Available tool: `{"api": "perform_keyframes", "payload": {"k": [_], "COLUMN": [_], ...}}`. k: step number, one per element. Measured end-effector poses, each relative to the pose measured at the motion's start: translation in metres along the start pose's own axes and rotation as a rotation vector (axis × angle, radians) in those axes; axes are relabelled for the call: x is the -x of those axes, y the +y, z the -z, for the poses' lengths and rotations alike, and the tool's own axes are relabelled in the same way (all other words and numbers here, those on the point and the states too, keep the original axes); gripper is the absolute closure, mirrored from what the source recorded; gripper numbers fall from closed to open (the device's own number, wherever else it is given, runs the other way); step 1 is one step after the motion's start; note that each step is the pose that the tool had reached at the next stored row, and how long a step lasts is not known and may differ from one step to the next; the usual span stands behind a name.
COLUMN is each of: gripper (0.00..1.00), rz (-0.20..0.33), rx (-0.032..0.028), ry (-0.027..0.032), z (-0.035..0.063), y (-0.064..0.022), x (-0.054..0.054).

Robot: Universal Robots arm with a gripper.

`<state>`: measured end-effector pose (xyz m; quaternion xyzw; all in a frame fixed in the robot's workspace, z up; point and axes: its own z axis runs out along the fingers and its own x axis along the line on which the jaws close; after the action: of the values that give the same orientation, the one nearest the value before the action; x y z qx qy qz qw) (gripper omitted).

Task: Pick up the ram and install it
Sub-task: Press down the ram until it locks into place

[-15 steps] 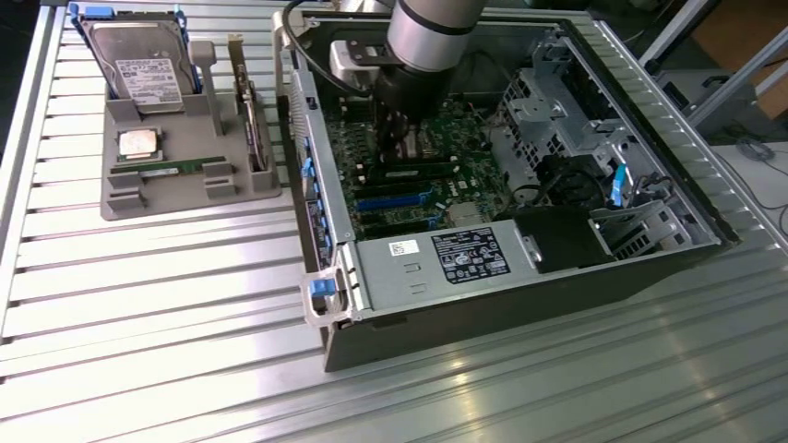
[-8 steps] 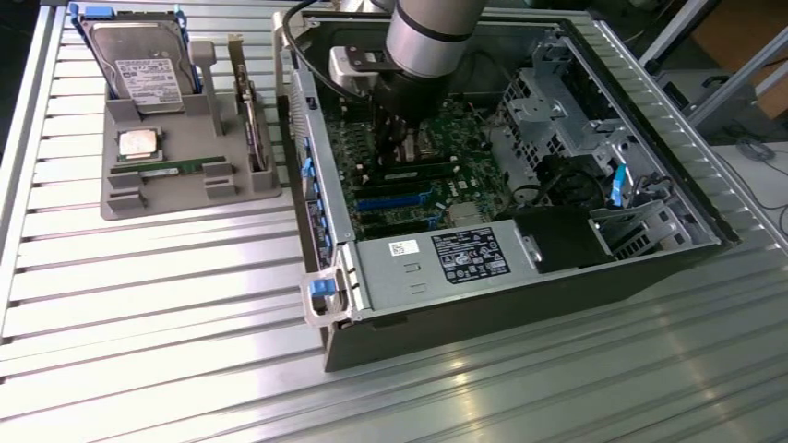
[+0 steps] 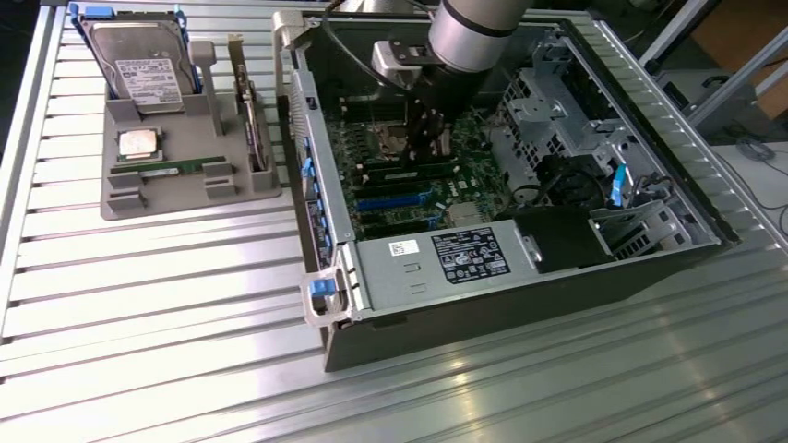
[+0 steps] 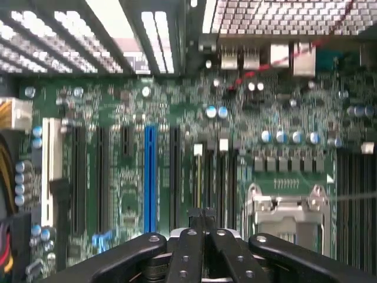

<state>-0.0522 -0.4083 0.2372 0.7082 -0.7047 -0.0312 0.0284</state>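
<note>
Exterior view: end effector [image 3: 431, 138] lowered inside the open computer case [image 3: 640, 268], above the motherboard [image 3: 407, 189] beside the memory slots. Ram [image 3: 169, 167] lying flat in the grey holder [image 3: 148, 198] on the worktop [image 3: 161, 305], well apart from the case.

Wrist view: end effector [image 4: 203, 221] pressed together, pinching nothing, over the motherboard [image 4: 123, 177] near the CPU socket [image 4: 288, 206].
</note>
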Motion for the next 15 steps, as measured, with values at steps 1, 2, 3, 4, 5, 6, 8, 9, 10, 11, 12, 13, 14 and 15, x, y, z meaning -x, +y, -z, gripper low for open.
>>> {"api": "perform_keyframes", "payload": {"k": [1, 2, 3, 4, 5, 6, 8, 9, 10, 11, 12, 13, 14, 15], "gripper": [0.9, 0.9, 0.9, 0.9, 0.9, 0.9, 0.9, 0.9, 0.9, 0.9, 0.9, 0.9, 0.9, 0.9], "rz": [0.0, 0.0, 0.0, 0.0, 0.0, 0.0, 0.0, 0.0, 0.0, 0.0, 0.0, 0.0, 0.0, 0.0], "rx": [0.003, 0.0057, 0.0078, 0.0099, 0.0119, 0.014, 0.0149, 0.015, 0.0151, 0.015, 0.0151, 0.0151, 0.0151, 0.0151], "ry": [0.0, 0.0, 0.0001, -0.0002, -0.0002, 0.0, -0.0001, 0.0, 0.0, 0.0, -0.0001, 0.0, 0.0, -0.0001], "z": [0.0005, 0.0012, 0.002, 0.0029, 0.0038, 0.005, 0.0059, 0.0065, 0.0071, 0.0089, 0.0118, 0.0142, 0.0156, 0.0168], "y": [-0.0068, -0.0152, -0.024, -0.0355, -0.0463, -0.0592, -0.0708, -0.0768, -0.0798, -0.0836, -0.0867, -0.0893, -0.0916, -0.0938], "x": [0.0, 0.0, 0.0, 0.0, 0.0, 0.0, 0.0, 0.0, 0.0, 0.0, 0.0, 0.0, 0.0, 0.0]}}
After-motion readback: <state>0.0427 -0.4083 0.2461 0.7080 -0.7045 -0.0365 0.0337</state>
